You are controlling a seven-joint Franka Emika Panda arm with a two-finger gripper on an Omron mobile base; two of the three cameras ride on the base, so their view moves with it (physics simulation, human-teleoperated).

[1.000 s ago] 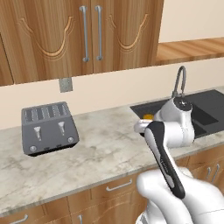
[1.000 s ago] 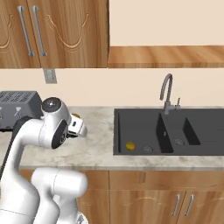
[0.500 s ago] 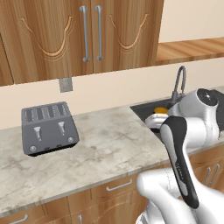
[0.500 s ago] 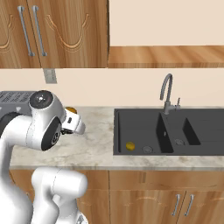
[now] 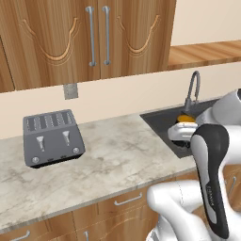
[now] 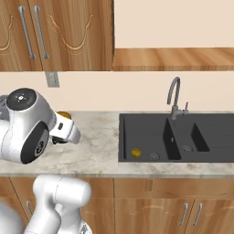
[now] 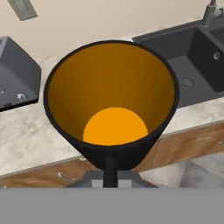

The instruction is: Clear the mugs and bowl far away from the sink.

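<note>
- Currently the gripper [image 7: 110, 173] is clamped tight on the handle of the black mug [image 7: 111, 103], carrying it in the air above the marble counter [image 5: 108, 160], between the toaster [image 5: 52, 137] and the sink [image 6: 176, 139].
- In the left base view, the mug's orange inside [image 5: 186, 118] shows just past the arm's forearm; in the right base view it shows beside the wrist, above the counter.
- Orientation: seen from the hand view, the mug's mouth faces the camera, so its long axis runs along the gripper's line of sight. Whether the mug is upright relative to the room cannot be told; the handle shows between the gripper's fingers.
- Risk: the hold appears to be a thin pinch on the handle, so a fast swing could let the mug pivot or slip out.
- Risk: releasing above the counter, or with the mug tilted, would likely let it tip and roll.
- Risk: the arm masks much of the counter, so a placement too near the toaster could cause a collision.
</note>
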